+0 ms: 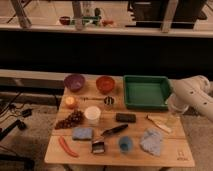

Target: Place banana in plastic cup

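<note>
The banana (159,124), a pale, slightly curved piece, lies on the wooden table (170,155) at the right, just in front of the green tray. The plastic cup (125,144) is small, blue and upright near the table's front edge, left of the banana. My white arm reaches in from the right, and the gripper (173,116) hangs just right of and above the banana, beside the tray's front right corner. It is open, with nothing in it.
A green tray (146,79) stands at the back right, with purple (74,82) and orange (105,84) bowls to its left. A metal cup (109,102), white cup (92,114), grapes (72,119), red sausage (67,146), blue sponge (82,133) and blue cloth (152,141) are spread over the table.
</note>
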You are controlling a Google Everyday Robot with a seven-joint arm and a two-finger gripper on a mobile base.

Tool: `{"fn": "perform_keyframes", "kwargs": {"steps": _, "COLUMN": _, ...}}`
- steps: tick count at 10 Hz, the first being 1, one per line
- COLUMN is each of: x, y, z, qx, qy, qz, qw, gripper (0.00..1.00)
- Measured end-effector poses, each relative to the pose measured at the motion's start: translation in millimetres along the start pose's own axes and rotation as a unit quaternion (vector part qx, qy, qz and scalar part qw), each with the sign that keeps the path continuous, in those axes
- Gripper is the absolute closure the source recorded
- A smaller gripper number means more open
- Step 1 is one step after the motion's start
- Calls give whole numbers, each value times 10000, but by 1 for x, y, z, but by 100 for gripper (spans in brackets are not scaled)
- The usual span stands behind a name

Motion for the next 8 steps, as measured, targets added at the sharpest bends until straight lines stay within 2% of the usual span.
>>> {"fn": "perform_keyframes", "kwargs": {"steps": 4, "x": 3, "y": -8, "z": 23, "qx": -185, "qy": -95, "qz": 6, "qw": 9998, "gripper": 20}}
{"fn": "perform_keyframes", "kwargs": {"steps": 8, "x": 15, "y": -4, "z": 38, "qx": -374, "qy": -91, "qz": 105, "qw": 9992, "gripper": 20}}
